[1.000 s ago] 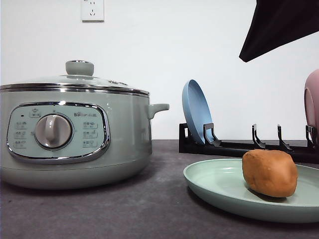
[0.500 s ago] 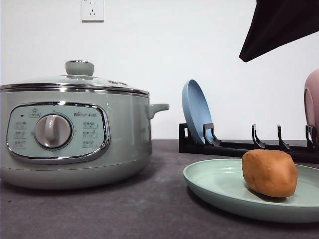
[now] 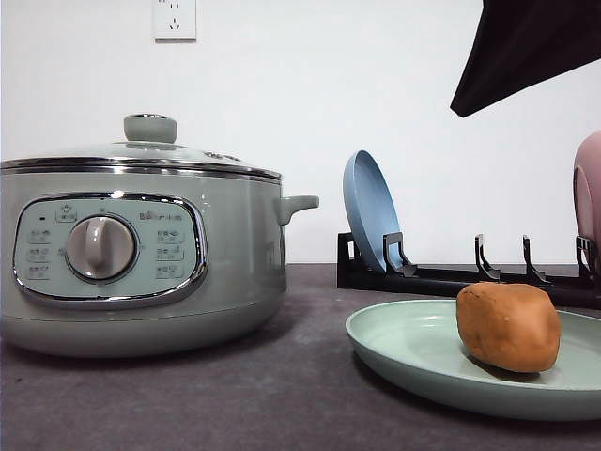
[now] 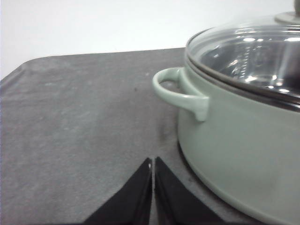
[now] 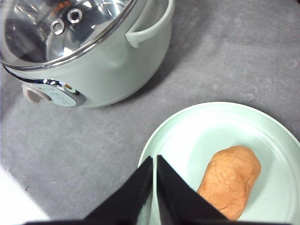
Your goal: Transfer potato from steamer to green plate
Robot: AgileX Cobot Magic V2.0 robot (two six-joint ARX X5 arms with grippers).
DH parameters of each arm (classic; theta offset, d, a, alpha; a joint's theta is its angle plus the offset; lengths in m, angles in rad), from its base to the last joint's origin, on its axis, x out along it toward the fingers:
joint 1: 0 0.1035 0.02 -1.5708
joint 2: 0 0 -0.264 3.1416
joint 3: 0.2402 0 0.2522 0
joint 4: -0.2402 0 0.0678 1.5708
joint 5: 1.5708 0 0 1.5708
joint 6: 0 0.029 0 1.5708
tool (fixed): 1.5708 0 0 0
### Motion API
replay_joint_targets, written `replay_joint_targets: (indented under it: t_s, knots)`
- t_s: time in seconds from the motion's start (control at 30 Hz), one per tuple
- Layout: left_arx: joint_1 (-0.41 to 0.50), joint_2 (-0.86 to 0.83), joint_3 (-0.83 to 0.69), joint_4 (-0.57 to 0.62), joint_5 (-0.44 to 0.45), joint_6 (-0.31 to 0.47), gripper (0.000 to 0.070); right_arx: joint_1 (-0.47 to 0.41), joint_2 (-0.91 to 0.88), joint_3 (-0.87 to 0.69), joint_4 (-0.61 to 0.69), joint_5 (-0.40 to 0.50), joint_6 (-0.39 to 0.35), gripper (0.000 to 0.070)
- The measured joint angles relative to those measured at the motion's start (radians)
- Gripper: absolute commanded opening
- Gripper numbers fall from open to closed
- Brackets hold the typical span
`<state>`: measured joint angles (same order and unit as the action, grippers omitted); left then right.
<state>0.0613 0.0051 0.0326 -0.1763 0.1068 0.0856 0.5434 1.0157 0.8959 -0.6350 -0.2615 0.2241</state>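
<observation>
— Potato (image 3: 508, 327) lay on the green plate (image 3: 404, 343), beside the lidded steamer (image 3: 141, 254) on the bench (image 3: 235, 395).
— Claws?
— Left claw (image 4: 153, 165) and right claw (image 5: 154, 164) were both clenched, holding nothing.

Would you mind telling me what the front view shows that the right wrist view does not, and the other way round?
Front view alone: the blue plate upright in the black rack, the wall socket and a pink plate's edge. Right wrist view alone: the shut right gripper above the green plate, and holes in the glass lid. Both: the steamer, lid on, and the potato lying on the green plate.
</observation>
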Motion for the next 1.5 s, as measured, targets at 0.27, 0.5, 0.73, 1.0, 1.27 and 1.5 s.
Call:
replay_joint_targets:
  t_s: [0.27,0.5,0.73,1.0,1.27,1.5]
  knots:
    - [-0.042,0.0,0.0,0.001,0.0,-0.002,0.0,0.0,0.0,0.0,0.001,0.0,0.0,0.0]
    - [-0.042,0.0,0.0,0.001,0.0,-0.002,0.0,0.0,0.0,0.0,0.003,0.0,0.0,0.0]
    - [-0.042,0.0,0.0,0.001,0.0,-0.002,0.0,0.0,0.0,0.0,0.003,0.0,0.0,0.0]
    - [-0.042,0.0,0.0,0.001,0.0,-0.002,0.0,0.0,0.0,0.0,0.003,0.002,-0.006,0.0]
    - [-0.042,0.0,0.0,0.001,0.0,-0.002,0.0,-0.078,-0.036,0.0,0.045,0.072,-0.096,0.0]
    - [-0.042,0.0,0.0,0.001,0.0,-0.002,0.0,-0.266,-0.198,-0.046,0.25,0.08,-0.117,0.0]
